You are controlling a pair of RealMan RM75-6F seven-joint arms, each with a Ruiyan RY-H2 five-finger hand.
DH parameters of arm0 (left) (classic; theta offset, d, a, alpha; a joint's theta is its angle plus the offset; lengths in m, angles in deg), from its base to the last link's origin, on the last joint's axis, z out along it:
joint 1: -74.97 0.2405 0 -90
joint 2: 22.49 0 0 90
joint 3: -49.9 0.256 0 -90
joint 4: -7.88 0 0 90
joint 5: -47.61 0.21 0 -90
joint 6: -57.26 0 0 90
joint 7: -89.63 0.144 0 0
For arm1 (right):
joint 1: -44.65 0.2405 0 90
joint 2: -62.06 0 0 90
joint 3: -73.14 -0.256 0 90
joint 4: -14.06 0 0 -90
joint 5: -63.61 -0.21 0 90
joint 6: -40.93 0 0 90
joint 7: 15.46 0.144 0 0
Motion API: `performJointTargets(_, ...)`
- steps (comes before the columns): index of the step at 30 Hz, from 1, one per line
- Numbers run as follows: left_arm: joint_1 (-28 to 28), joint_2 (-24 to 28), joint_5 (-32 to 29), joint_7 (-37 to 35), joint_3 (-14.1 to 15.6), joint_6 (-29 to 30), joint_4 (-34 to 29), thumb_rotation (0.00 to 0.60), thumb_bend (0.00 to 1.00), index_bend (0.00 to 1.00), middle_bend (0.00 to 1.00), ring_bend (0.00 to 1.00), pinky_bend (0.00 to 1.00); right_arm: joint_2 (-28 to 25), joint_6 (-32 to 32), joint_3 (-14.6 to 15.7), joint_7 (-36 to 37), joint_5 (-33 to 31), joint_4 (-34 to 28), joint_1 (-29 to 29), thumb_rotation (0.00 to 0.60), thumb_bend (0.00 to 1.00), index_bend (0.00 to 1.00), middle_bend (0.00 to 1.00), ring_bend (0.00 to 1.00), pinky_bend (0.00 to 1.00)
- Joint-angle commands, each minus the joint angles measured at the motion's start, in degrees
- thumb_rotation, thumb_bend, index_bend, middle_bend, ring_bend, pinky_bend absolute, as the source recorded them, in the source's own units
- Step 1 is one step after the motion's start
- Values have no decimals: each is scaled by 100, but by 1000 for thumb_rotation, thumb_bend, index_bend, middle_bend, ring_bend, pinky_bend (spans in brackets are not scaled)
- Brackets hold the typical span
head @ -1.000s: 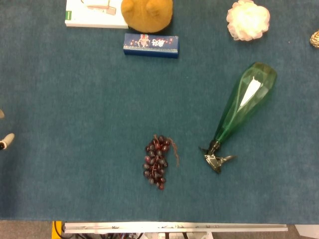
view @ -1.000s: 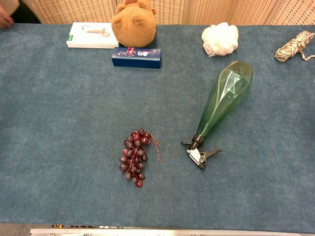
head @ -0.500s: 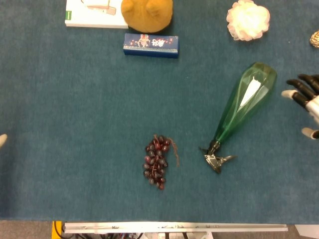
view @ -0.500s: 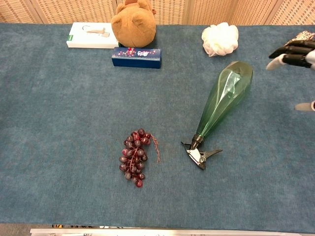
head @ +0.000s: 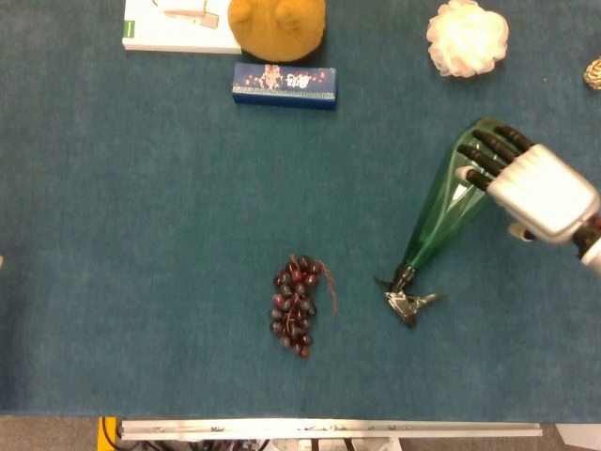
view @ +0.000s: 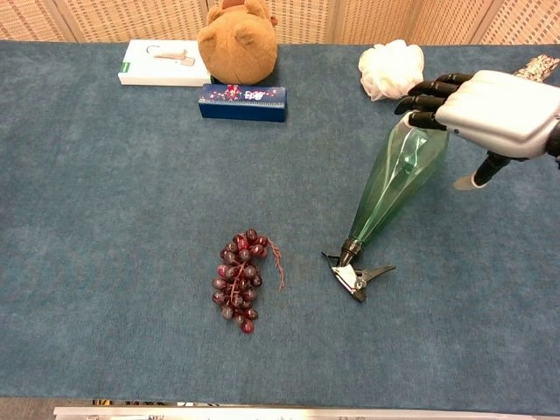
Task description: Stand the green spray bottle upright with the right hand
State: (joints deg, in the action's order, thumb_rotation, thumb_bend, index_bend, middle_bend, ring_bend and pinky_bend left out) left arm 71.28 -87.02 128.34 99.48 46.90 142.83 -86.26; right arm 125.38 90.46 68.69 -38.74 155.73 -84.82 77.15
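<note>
The green spray bottle (head: 449,209) (view: 389,183) lies on its side on the blue cloth, its black and white trigger head (head: 406,301) (view: 354,273) pointing toward the near edge and its wide base toward the back. My right hand (head: 535,185) (view: 490,109) hovers over the wide end of the bottle with its dark fingers (head: 488,152) (view: 427,98) spread above the base and the thumb apart on the right side. Nothing is in its grip. Only a sliver of my left hand's fingertip shows, at the left edge of the head view.
A bunch of dark red grapes (head: 297,303) (view: 238,278) lies left of the bottle. At the back stand a blue box (head: 285,85), a brown plush bear (head: 277,23), a white box (head: 171,28) and a white bath pouf (head: 467,38). A rope bundle (view: 529,72) sits far right.
My right hand has come in from the right edge and now hangs over the bottle's wide end. The bottle has not moved. The left hand's tip has drawn back to a sliver at the left edge.
</note>
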Motion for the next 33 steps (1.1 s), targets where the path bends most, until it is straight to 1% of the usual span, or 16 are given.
performJointTargets(1, 4, 7, -13, 3, 0, -9, -6, 600, 111, 476, 470, 449, 569, 207, -185, -27, -209, -136, 118, 158, 600, 0, 263, 154, 74, 139)
performJointTargets(5, 13, 40, -58, 10, -1, -38, -37, 600, 111, 476, 470, 450, 569, 421, -351, -37, -471, -304, 216, 320, 600, 0, 263, 153, 75, 139)
performJointTargets(15, 45, 105, -144, 131, -12, -34, -135, 600, 111, 477, 470, 450, 569, 751, -702, -9, -1345, -828, 354, 644, 600, 0, 264, 153, 74, 139)
performJointTargets(21, 57, 159, -235, 217, -13, -75, -225, 600, 111, 477, 470, 450, 569, 908, -770, 50, -1789, -1159, 417, 773, 600, 0, 263, 153, 75, 139)
performJointTargets(24, 67, 195, -295, 268, -26, -78, -285, 600, 110, 477, 470, 450, 570, 1014, -685, 92, -2077, -1270, 492, 801, 600, 0, 263, 154, 75, 139)
performJointTargets(33, 80, 254, -378, 274, -44, -99, -342, 600, 111, 477, 470, 450, 570, 1309, -769, 216, -2350, -1669, 693, 980, 600, 0, 263, 153, 74, 139)
